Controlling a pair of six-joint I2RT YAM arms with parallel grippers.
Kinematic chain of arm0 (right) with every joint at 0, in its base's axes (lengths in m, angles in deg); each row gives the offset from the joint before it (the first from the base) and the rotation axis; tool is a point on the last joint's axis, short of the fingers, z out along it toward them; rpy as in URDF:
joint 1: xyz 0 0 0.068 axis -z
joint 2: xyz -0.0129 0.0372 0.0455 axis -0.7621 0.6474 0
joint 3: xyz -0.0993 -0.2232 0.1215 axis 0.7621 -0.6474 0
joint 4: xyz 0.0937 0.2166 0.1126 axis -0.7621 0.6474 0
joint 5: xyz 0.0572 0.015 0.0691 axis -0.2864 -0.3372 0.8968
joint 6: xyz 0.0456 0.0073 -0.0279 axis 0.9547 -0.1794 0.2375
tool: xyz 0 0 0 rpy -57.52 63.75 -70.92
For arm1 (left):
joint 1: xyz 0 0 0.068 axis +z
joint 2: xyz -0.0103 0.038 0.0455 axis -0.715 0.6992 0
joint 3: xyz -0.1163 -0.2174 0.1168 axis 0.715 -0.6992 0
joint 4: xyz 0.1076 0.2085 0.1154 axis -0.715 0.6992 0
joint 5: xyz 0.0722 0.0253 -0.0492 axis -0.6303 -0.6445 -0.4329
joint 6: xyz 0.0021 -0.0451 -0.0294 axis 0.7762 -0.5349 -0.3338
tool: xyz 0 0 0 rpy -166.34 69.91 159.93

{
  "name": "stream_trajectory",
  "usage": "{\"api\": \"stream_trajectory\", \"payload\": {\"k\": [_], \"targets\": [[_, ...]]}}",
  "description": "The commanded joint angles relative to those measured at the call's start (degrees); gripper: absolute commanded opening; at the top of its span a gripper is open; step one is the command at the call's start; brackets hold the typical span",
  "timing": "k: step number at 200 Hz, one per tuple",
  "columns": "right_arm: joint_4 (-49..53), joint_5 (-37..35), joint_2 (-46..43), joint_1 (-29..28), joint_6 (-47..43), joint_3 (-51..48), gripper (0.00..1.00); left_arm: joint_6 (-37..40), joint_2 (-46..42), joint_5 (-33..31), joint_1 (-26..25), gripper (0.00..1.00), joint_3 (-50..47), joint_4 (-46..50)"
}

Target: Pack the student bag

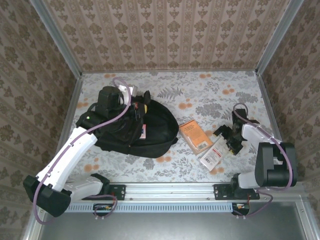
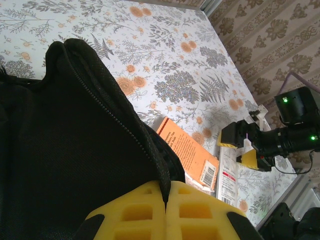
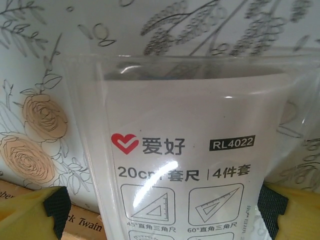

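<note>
The clear ruler-set packet (image 3: pixel 185 150) reads "爱好", "RL4022" and "20cm 套尺 | 4件套"; the orange book (image 3: pixel 87 227) shows "k Twain".

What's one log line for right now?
left gripper: shut on bag edge | right gripper: open over ruler pack | book: on table

Orange book (image 1: pixel 196 136) lies flat on the floral surface (image 1: pixel 210 95), right of centre & turned at an angle. Barcode sticker near one corner, "Twain" readable on the cover. Just beside it on my R side is a clear plastic packet (image 1: pixel 214 156) w/ a red heart logo, "RL4022" on a black tag, and drawings of set squares. Its edge meets the book's corner; can't tell if it overlaps. Patterned wallpaper walls (image 1: pixel 165 30) on 3 sides. Metal rail (image 1: pixel 170 189) runs along the near edge.
</note>
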Motion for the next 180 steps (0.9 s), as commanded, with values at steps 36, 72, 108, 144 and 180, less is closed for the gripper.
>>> {"api": "stream_trajectory", "payload": {"k": [36,72,108,144,180], "targets": [[-17.40,15.11,8.92,-8.12,2.42,4.82,0.97,0.81,1.25,0.89,0.24,0.00,0.08,-2.09],[-10.81,8.24,2.37,-7.91,1.32,3.82,0.98,0.94,1.35,0.85,0.33,0.00,0.16,-1.96],[-1.89,2.27,-7.85,-7.41,1.00,0.28,1.00,1.01,1.43,0.89,0.33,0.00,0.37,-1.84],[4.53,-1.44,-16.13,-6.96,0.91,-3.76,1.00,1.02,1.43,1.04,0.33,0.00,0.34,-1.89],[3.37,3.74,-14.90,-7.07,0.67,-7.95,1.00,1.08,1.43,1.07,0.33,0.00,0.34,-1.80]]}}
